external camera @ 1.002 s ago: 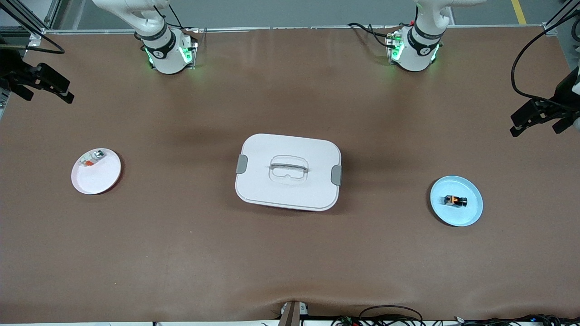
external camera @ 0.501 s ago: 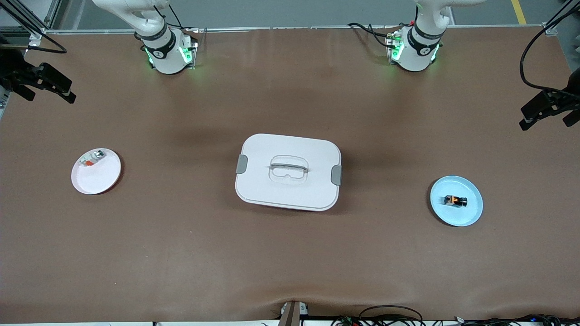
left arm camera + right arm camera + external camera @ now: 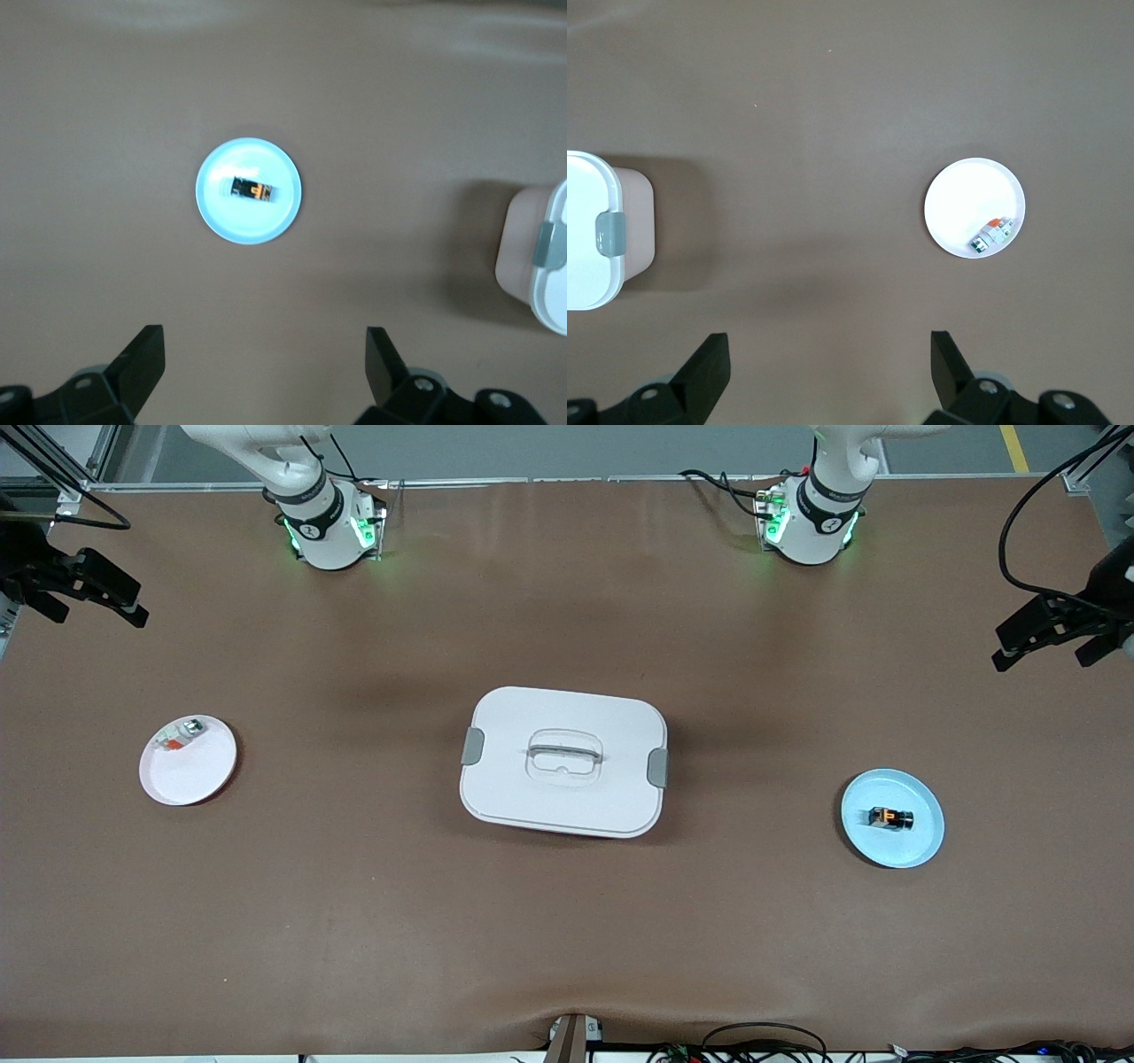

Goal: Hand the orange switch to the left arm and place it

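Observation:
The orange switch (image 3: 890,818) lies on a light blue plate (image 3: 921,847) toward the left arm's end of the table. It also shows in the left wrist view (image 3: 252,189), on the plate (image 3: 221,217). My left gripper (image 3: 1041,660) is open and empty, high over that end of the table, apart from the plate; its own view shows it wide open (image 3: 264,341). My right gripper (image 3: 96,613) is open and empty over the right arm's end, also seen in its own view (image 3: 829,345). The white box (image 3: 532,797) stands mid-table.
A white plate (image 3: 199,775) with a small white-grey part with a red bit (image 3: 180,735) sits toward the right arm's end; both show in the right wrist view, plate (image 3: 961,199) and part (image 3: 990,235). The box's edge shows in both wrist views (image 3: 542,266) (image 3: 589,230).
My left gripper has shifted slightly at its end of the table, outward and then back toward the middle. The right gripper, switch, plates and box have not moved.

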